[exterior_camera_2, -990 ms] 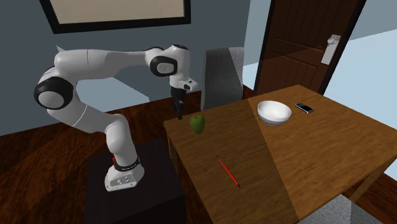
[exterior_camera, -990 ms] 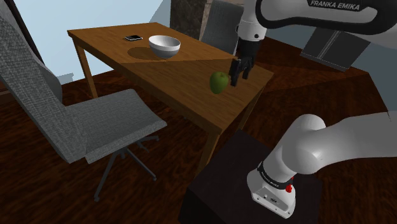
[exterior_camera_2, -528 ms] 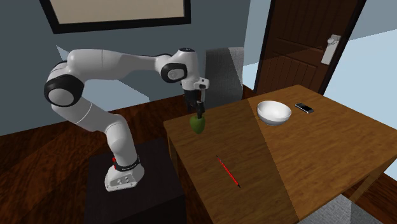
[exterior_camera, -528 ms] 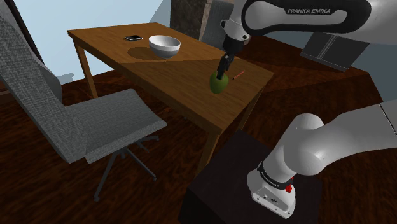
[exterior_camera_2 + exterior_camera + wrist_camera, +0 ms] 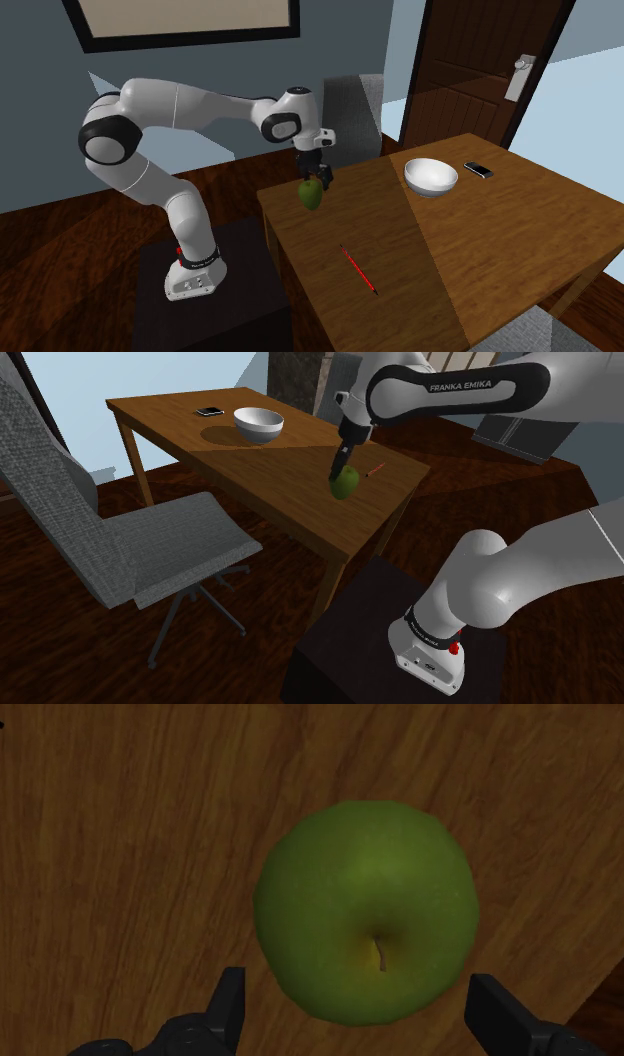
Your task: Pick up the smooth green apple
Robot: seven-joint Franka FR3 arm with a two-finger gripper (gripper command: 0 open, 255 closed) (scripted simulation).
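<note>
A smooth green apple stands stem up on the wooden table, near the corner closest to the stand. My black gripper hangs straight above it, pointing down. In the wrist view the two fingers stand wide apart, one on each side of the apple, and touch nothing.
A white bowl and a small black phone sit at the table's far end. A red pen lies near the apple. A grey office chair stands beside the table. A dark door is behind.
The gripper has swung from beside the apple to directly over it and has come down close to its top. The apple has not moved.
</note>
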